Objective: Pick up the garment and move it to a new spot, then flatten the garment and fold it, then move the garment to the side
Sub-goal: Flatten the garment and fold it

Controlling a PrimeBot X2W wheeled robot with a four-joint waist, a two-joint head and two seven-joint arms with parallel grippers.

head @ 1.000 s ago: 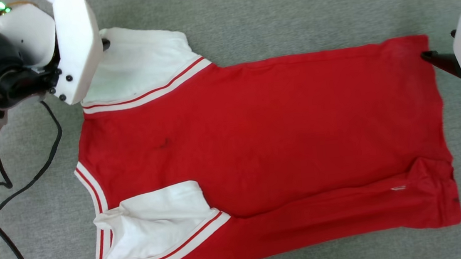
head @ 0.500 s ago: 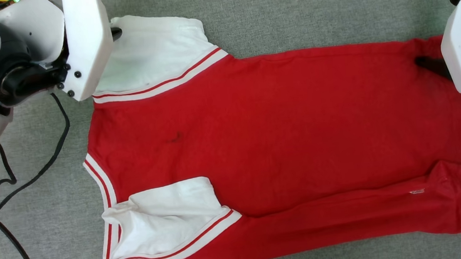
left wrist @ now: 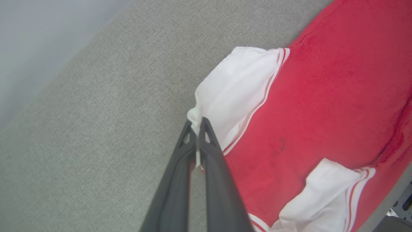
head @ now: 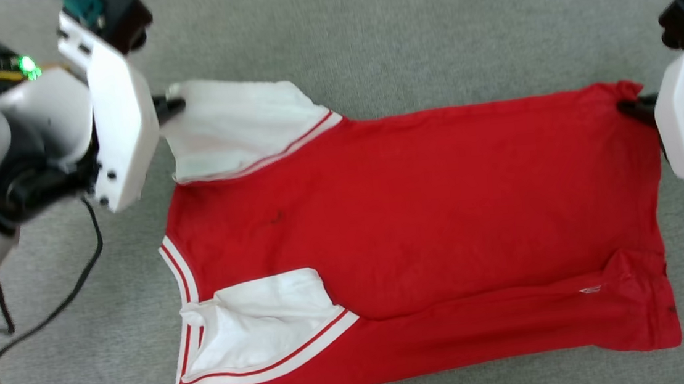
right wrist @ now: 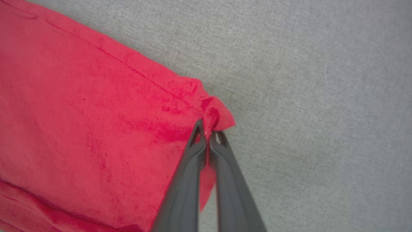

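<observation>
The garment (head: 419,222), a red shirt with white sleeves and striped trim, lies spread on the grey carpet, plain red side up. My left gripper (head: 172,105) is shut on the tip of the far white sleeve (head: 237,127); the left wrist view has both fingers pinching white cloth at the gripper (left wrist: 196,124). My right gripper (head: 628,106) is shut on the far hem corner (head: 621,92), which bunches between the fingers at the gripper (right wrist: 207,129). The near sleeve (head: 260,323) lies folded over the body. The near long edge (head: 484,328) is folded over.
Grey carpet (head: 402,32) surrounds the shirt on all sides. Black cables (head: 37,317) trail on the floor at the left, beside my left arm. A pale wall or board (left wrist: 35,42) runs along the carpet's edge in the left wrist view.
The right gripper has shut on the far hem corner. The left arm has lifted the far sleeve off the carpet.
</observation>
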